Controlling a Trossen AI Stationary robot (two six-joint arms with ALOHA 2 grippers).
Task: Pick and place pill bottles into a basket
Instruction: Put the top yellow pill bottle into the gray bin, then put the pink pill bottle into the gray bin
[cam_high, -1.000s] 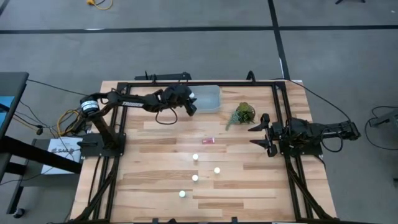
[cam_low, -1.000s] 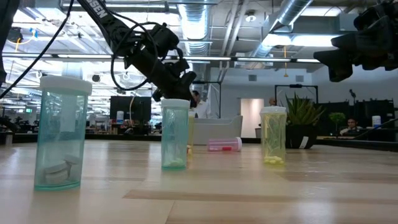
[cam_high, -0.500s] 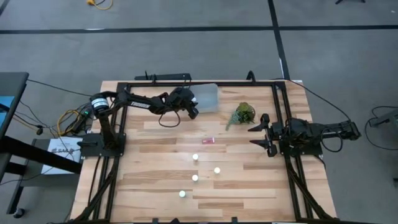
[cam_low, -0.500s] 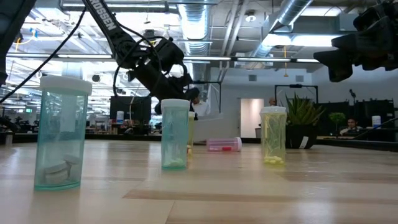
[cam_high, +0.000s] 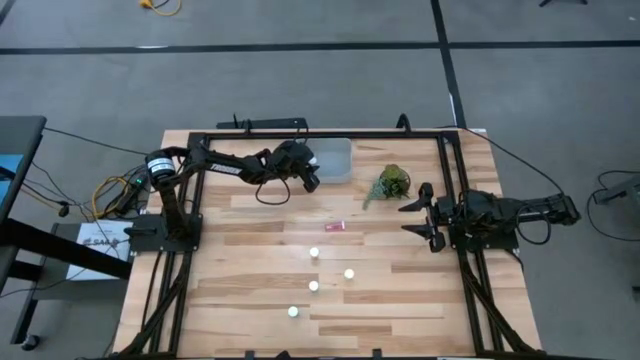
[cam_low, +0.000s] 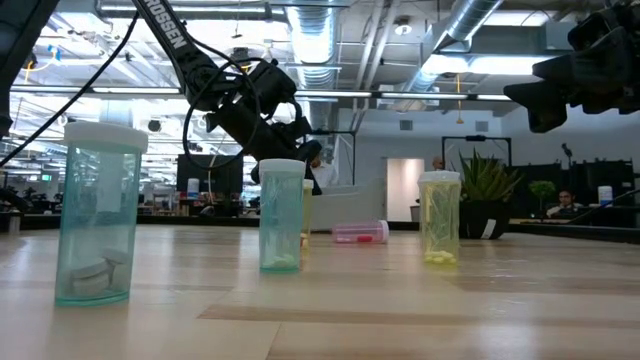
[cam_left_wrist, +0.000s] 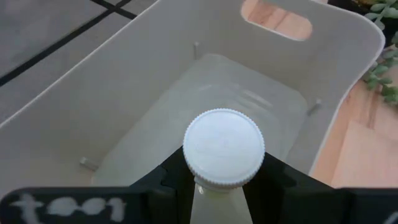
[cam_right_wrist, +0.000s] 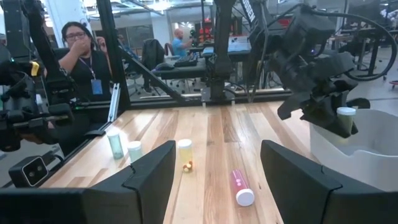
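Left claw (cam_high: 310, 178) — upper centre of the high view, at the left end of the basket (cam_high: 338, 158), clamped on a white-capped pill bottle (cam_left_wrist: 224, 148) held upright over the basket's bare floor. Right claw (cam_high: 424, 213) — right of the high view, beside the green leafy clump (cam_high: 393, 182), fingers spread wide, holding nothing. On the table (cam_high: 240, 260): four upright bottles in the lower centre (cam_high: 314, 253) and one pink bottle (cam_high: 334, 226) lying on its side nearer the basket. Risk, judged: the held bottle sits close to the basket's near wall — released there it could clip the rim, tip and roll off onto the table, or nudge the light basket.
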